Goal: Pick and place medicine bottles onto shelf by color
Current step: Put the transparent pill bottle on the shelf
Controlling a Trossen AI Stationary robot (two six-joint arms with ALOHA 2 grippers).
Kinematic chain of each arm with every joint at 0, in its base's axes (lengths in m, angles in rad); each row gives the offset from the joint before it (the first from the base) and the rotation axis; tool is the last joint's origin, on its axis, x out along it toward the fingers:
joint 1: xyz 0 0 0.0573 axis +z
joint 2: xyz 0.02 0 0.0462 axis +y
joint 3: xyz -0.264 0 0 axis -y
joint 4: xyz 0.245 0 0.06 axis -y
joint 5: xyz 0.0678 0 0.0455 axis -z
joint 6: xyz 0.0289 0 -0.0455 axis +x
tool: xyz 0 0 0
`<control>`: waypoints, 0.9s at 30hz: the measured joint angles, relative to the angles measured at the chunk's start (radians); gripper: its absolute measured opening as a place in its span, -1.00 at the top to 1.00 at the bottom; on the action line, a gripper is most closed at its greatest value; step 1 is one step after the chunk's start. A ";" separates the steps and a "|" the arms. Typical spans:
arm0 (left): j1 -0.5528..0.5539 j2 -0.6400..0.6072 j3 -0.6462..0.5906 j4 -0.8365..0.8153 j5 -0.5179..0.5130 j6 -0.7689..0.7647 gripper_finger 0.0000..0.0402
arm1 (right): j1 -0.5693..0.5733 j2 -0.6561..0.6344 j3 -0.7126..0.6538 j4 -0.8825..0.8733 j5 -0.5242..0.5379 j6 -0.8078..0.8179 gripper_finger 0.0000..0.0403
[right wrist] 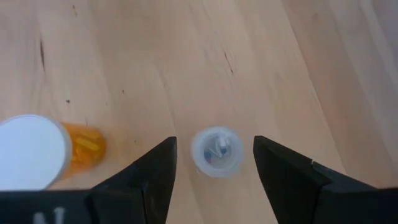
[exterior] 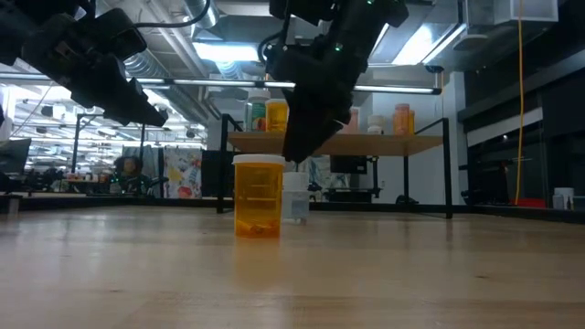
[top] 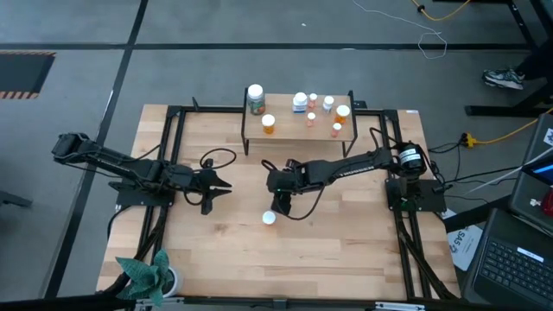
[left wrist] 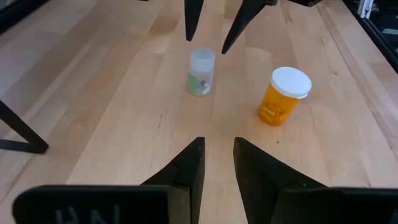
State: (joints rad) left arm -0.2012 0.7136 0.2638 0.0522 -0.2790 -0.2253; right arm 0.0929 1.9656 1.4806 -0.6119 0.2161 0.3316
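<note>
Claw time: the right claw (right wrist: 211, 163) hangs spread wide, directly above the small clear bottle (right wrist: 216, 151) standing on the bench (top: 346, 233) just beside the orange bottle (left wrist: 283, 96). It looks like the pick step; next it needs a straight drop and a squeeze. The left claw (top: 218, 185) waits, fingers parted, well left of it. The shelf (top: 285, 130) already carries several bottles.

Ten bottles stand in view: eight on the shelf (top: 298, 130), plus one orange bottle (left wrist: 283, 96) and one clear bottle (left wrist: 201, 73) on the counter (top: 346, 242).
</note>
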 joint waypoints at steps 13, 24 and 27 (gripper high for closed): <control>0.000 0.000 0.000 0.000 0.000 0.000 0.60 | -0.005 0.000 0.000 0.040 0.000 -0.017 -0.18; 0.000 0.000 0.000 -0.025 -0.001 0.000 0.60 | -0.005 0.008 0.001 0.030 0.000 0.000 -0.56; 0.000 0.000 0.000 -0.026 -0.001 0.000 0.60 | -0.005 0.025 0.001 0.016 0.000 0.004 -0.56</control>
State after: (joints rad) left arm -0.2012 0.7136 0.2638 0.0261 -0.2798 -0.2249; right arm 0.0879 1.9907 1.4811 -0.5957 0.2161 0.3352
